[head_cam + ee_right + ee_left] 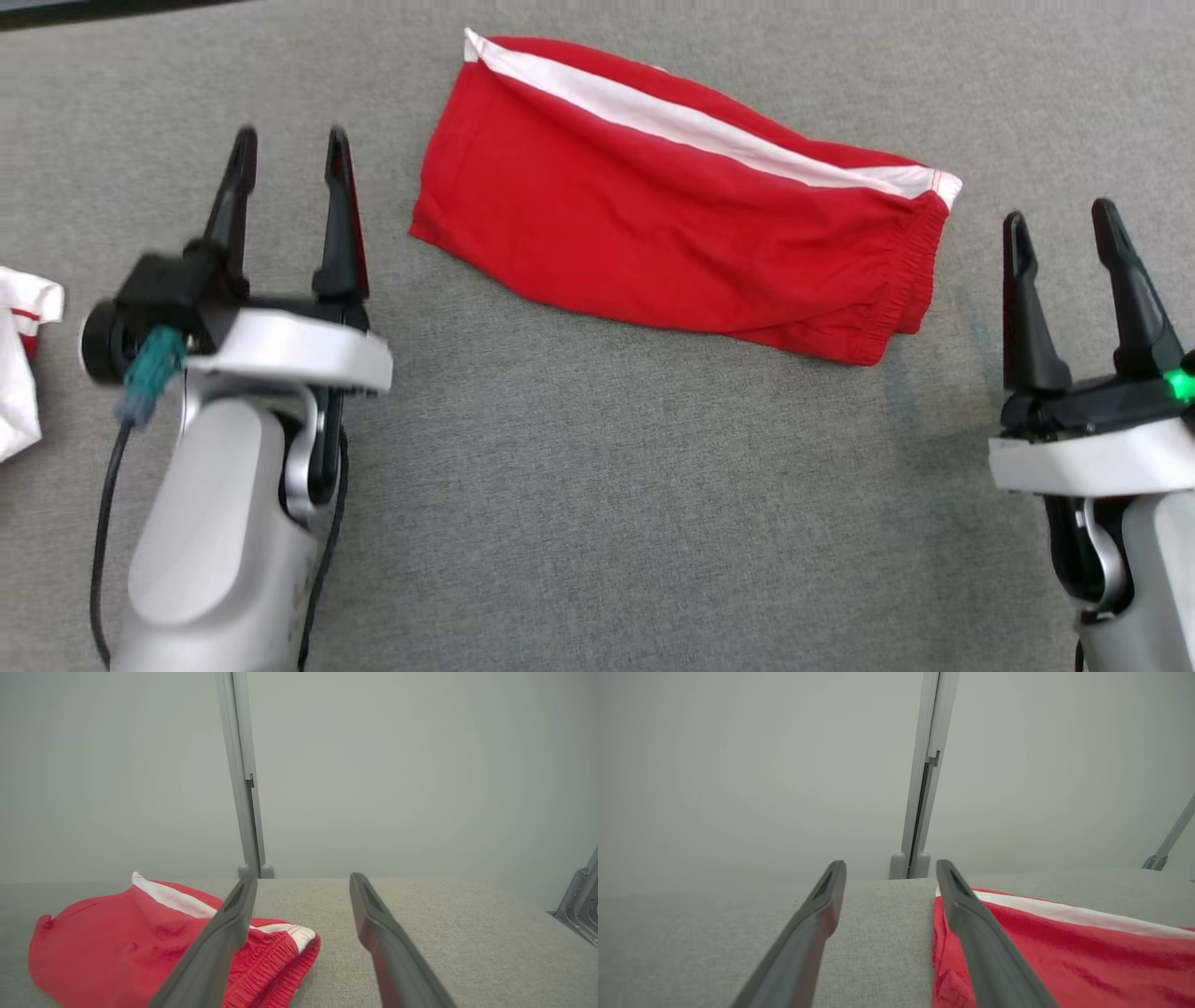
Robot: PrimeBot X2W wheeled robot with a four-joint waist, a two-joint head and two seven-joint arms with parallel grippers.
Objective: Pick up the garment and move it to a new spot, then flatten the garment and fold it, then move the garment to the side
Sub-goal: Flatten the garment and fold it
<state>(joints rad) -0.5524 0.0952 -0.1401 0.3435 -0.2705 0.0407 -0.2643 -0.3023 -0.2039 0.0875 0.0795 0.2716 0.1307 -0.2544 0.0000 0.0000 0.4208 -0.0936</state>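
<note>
Two grippers stand open above a grey table (597,485), with nothing between the fingers of either. The left gripper (290,140) is at the lower left of the head view, its dark fingers pointing up and well parted, near the hem end of the garment (653,224) but apart from it. The right gripper (1060,215) is at the lower right with its fingers spread just as wide. It is just beside the garment's elastic waistband, and a strip of table shows between the two. The garment, red shorts with a white side stripe, lies flat on the table between the two arms. It forms a long band that slants from upper left down to the right, and the waistband end appears doubled over. In the left wrist view the red cloth lies behind the right-hand finger. In the right wrist view the gathered waistband lies beside the left-hand finger. A pale post (924,788) rises beyond the table's far edge. A white cloth (19,373) with red trim lies at the table's left edge. A green light (1181,385) glows on the right wrist.
</note>
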